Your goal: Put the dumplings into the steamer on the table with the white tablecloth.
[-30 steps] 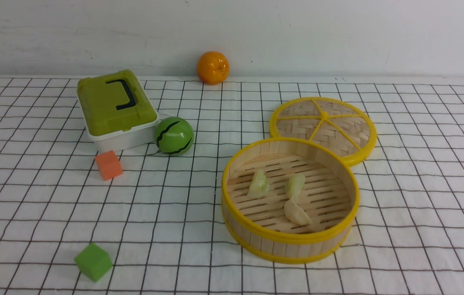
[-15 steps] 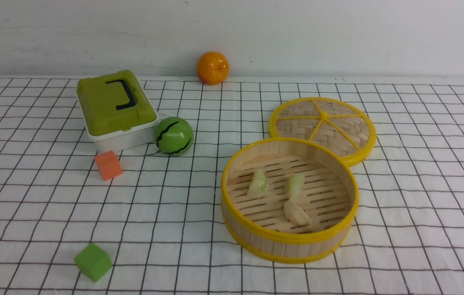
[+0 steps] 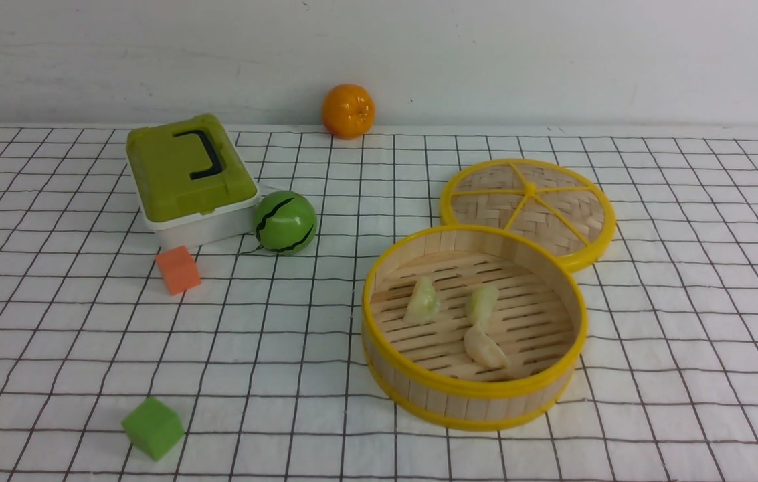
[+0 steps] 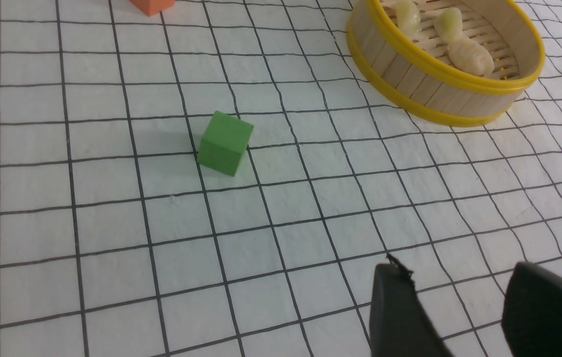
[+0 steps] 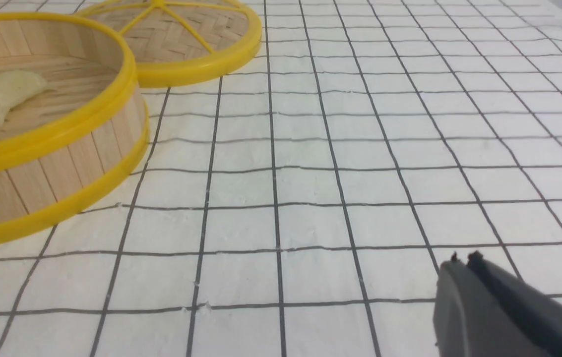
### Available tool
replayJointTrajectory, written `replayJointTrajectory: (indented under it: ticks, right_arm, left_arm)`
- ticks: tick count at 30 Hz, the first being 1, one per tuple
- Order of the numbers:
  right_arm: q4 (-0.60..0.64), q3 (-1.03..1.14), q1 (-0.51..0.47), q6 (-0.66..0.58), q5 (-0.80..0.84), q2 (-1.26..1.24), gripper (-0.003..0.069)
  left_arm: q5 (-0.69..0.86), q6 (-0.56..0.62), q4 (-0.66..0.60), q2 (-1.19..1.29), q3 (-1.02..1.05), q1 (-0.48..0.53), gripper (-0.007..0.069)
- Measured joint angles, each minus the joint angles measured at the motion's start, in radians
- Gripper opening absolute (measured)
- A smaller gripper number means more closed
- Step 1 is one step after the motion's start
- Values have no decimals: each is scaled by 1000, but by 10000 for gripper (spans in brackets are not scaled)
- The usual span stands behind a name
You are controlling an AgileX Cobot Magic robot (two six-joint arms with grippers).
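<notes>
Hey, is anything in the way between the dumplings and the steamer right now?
Nothing visible is. The two yellow-green dumplings and the cream dumpling already lie on the slatted floor of the steamer. Its top is uncovered, and the woven lid lies flat on the tablecloth behind it.

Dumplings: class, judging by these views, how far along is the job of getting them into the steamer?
Done: all three dumplings lie on the slatted floor inside the steamer. In hand: nothing; the left claw is open and empty, the right claw shut and empty, both over bare tablecloth. Left: no dumpling shows outside, so the job looks complete.
</notes>
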Motion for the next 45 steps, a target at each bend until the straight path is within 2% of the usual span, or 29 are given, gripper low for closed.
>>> replayJointTrajectory:
  ticks: [45]
  right_arm:
    - [-11, -8, 15, 16, 41, 0, -8]
  left_arm:
    - [0, 0, 0, 0, 0, 0, 302]
